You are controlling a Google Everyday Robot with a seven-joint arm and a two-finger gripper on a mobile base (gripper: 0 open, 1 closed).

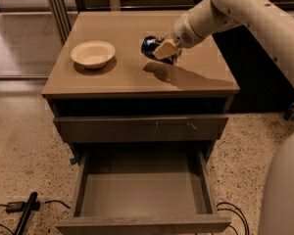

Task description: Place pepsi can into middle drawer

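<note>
The gripper (162,50) is above the right half of the cabinet top (122,80), and its cream fingers (166,47) are closed around the pepsi can (148,44), so it has the can firmly in its hold. The can lies tilted in the grip, with one silver end turned to the left, and its shadow falls on the wood a little below and to the right, apart from it, so the can seems to be raised off the surface. The white arm (235,11) comes in from the upper right corner. There is one can and one cream bowl (92,53); the bowl stands on the left half of the top, well apart from the can. Two drawers can be counted: the upper drawer front (142,128) with small pale marks is closed, and under it the middle drawer (139,196) is pulled out, showing a plain grey floor.
</note>
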